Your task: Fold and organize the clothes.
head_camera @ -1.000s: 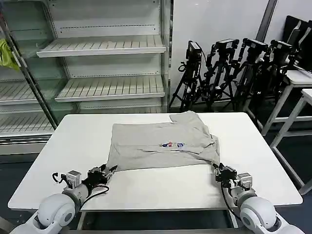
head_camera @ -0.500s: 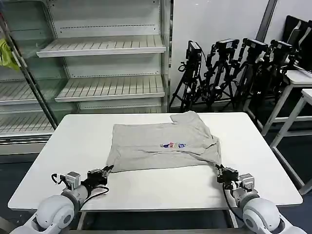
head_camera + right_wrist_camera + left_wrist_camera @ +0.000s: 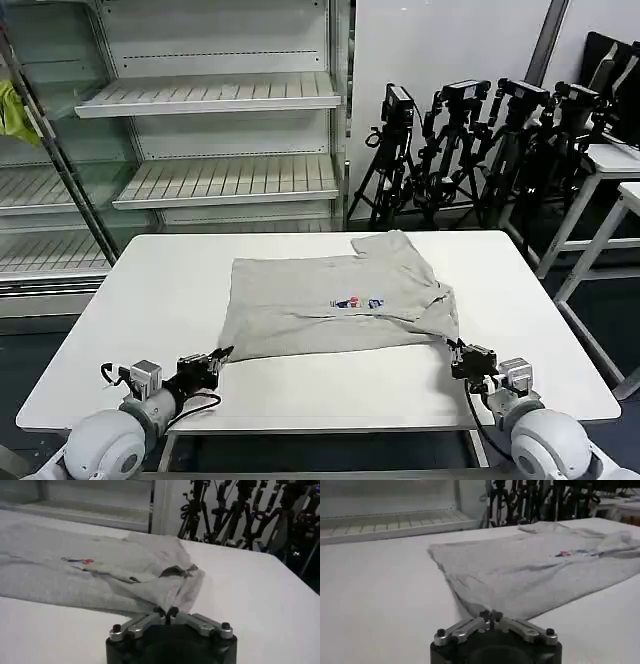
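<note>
Light heather-grey short-sleeved T-shirt (image 3: 335, 303) lies mid white table (image 3: 150, 280); left gripper (image 3: 216, 358) and right gripper (image 3: 456, 349) each pinch a near-edge corner, so draw both evenly, low, keeping the hem taut.

Even, bright indoor light falls from above, and the white desk (image 3: 150, 300) reads clean with no harsh glare. The shirt (image 3: 335, 300) throws only a thin soft shadow along its near hem. The shelves (image 3: 210, 95) behind are evenly lit, while the tripods (image 3: 480, 150) stand dark against a pale wall. In both wrist views the near gripper body is dark and soft, the shirt folds are fairly sharp, and the far background blurs. Straight lines bend slightly at the head view's edges.
</note>
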Available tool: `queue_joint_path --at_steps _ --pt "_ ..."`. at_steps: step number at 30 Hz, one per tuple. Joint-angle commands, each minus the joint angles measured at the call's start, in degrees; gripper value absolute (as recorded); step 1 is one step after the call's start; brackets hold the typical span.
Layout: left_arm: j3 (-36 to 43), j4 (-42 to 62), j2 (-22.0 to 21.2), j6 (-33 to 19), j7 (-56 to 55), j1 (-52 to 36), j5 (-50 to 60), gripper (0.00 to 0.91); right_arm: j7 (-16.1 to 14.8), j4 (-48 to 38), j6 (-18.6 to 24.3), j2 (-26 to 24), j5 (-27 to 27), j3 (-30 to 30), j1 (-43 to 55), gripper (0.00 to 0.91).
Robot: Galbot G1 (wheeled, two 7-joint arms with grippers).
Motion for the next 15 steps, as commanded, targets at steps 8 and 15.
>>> queue_joint_path --at_steps 8,15 --pt "-14.4 -14.2 9.3 0.5 -1.6 24.7 -2.6 0.050 -0.4 10.0 -0.2 -9.4 3.0 24.1 -33.6 0.000" --pt "-17.6 -16.4 8.9 1.1 -1.7 30.0 -2.2 0.050 -0.5 11.8 -0.4 -8.6 2.3 31.6 -42.3 0.000"
